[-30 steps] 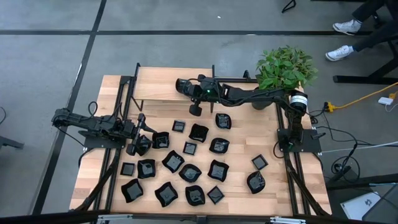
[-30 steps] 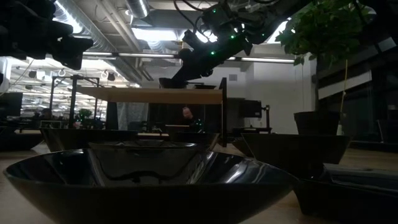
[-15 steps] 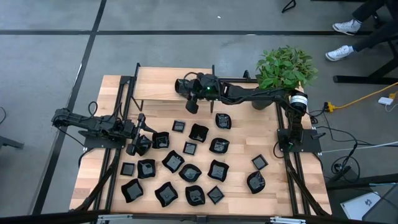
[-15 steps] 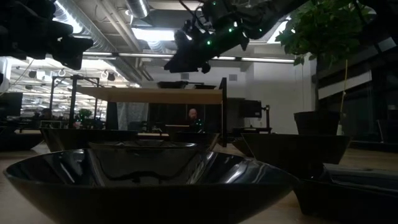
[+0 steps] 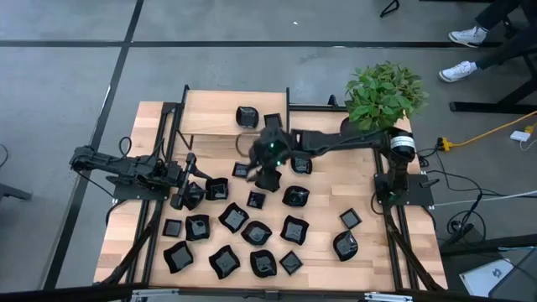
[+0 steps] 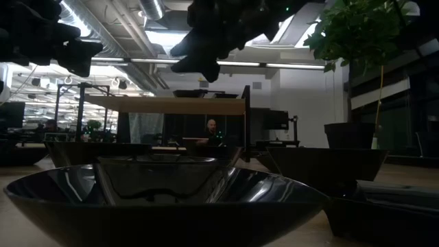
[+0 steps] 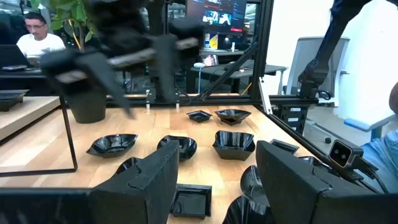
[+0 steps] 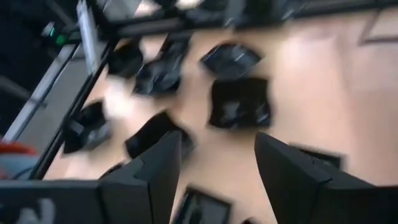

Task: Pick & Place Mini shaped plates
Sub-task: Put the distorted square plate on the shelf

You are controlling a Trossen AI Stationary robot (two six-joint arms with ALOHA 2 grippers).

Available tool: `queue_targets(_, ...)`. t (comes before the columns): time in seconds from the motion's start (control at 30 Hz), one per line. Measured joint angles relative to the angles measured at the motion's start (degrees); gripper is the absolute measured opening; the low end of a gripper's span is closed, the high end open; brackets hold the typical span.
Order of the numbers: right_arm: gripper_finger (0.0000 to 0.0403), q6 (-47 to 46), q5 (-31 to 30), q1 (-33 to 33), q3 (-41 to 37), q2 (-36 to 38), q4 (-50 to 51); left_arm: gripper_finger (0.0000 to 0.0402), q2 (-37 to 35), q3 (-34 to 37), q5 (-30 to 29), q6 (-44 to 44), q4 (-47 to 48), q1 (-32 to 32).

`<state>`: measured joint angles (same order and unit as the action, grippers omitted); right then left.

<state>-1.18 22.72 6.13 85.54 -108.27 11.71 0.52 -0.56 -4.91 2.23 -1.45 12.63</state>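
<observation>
Left end effector (image 5: 186, 195) parked at the worktop's (image 5: 419, 243) left edge, fingers apart, holding nothing. Mini shaped plates (image 5: 252, 231) scattered mid-worktop, two (image 5: 247, 116) up on the raised shelf (image 5: 210, 117). Right end effector (image 5: 267, 178) over the plates, half open, empty too.

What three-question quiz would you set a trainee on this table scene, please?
1. True or false: the right claw is gripping one of the mini shaped plates.
2. Where does the potted plant stand? A) near the right arm's base; B) on the raised shelf; C) among the plates.
3. Fill in: the left claw sits open at the table's ___ side.

Key: 1 false, it is open and empty above the plates; 2 A; 3 left.
</observation>
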Motion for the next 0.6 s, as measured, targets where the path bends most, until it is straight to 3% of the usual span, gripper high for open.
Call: queue_targets(0.6, 0.0185, -0.2, -0.2, -8.4, 0.0, 0.0, 17.2, 0.0207, 0.0, 0.0, 0.0, 0.0, 0.0, 0.0)
